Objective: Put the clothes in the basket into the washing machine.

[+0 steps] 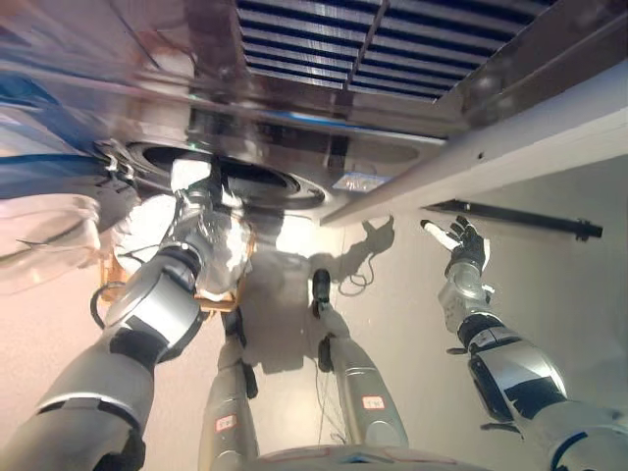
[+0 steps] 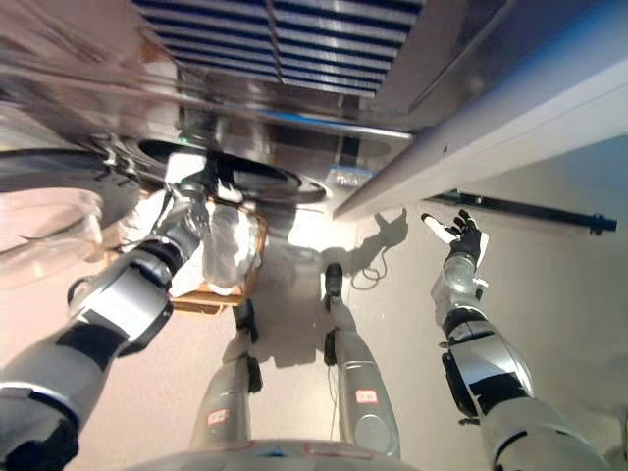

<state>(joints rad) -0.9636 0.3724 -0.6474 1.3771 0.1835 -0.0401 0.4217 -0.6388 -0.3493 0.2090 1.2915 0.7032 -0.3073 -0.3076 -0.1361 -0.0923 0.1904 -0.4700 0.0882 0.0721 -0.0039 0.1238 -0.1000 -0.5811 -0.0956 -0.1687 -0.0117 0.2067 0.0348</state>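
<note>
A pale, smooth floor fills the lower part of both views, and a white wall panel runs diagonally across the upper right. Above it sits a dark slatted grille of parallel bars. One black bar lies against the pale wall at right.

The washing machine is the largest thing, a glossy metal front spread across the upper left. Its one round drum opening is dark and ringed by a shiny rim. A clear, curved door of see-through plastic hangs at the far left, swung wide.

Below the opening stands one woven, tan basket, rectangular, with its rim showing at the right and bottom edges. White, crumpled clothes are heaped inside it, soft and folded in loose creases.

The left hand reaches up just above the heap, at the lower lip of the drum opening, with white cloth bunched about it; I cannot tell whether its fingers are closed on the cloth. The right hand hangs well apart at the right, fingers spread wide and holding nothing.
</note>
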